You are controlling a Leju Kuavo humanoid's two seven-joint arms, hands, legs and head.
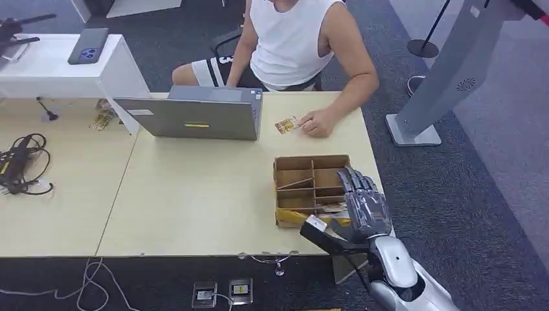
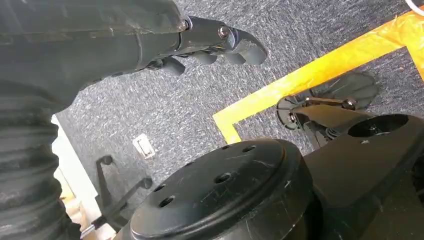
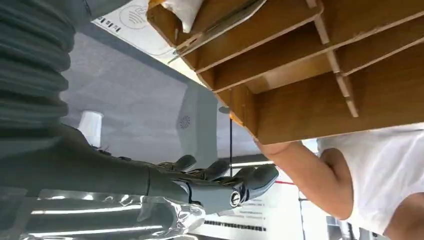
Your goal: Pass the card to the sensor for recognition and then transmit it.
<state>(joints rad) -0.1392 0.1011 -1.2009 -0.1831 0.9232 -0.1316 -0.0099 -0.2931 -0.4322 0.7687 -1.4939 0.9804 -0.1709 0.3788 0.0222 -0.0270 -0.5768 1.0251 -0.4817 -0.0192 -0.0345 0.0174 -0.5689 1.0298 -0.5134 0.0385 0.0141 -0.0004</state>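
Note:
A compartmented cardboard box [image 1: 309, 163] stands at the right of the table [image 1: 194, 194], with cards [image 1: 331, 207] lying in its near compartment. My right hand [image 1: 364, 202] hovers over the box's right side with fingers spread and nothing in it; the right wrist view shows its fingers [image 3: 240, 182] apart beside the box [image 3: 320, 115]. A white pad with a contactless symbol [image 3: 131, 19] shows by the box. Across the table a person's hand [image 1: 317, 122] holds a card [image 1: 287, 124] down on the tabletop. My left hand [image 2: 215, 42] hangs over the carpet, holding nothing.
A grey laptop [image 1: 194, 115] stands open in front of the seated person [image 1: 291, 39]. Tangled black cables [image 1: 22, 165] lie at the far left, and a phone [image 1: 88, 45] rests on a white stand. A grey kiosk base [image 1: 414, 129] stands on the carpet to the right.

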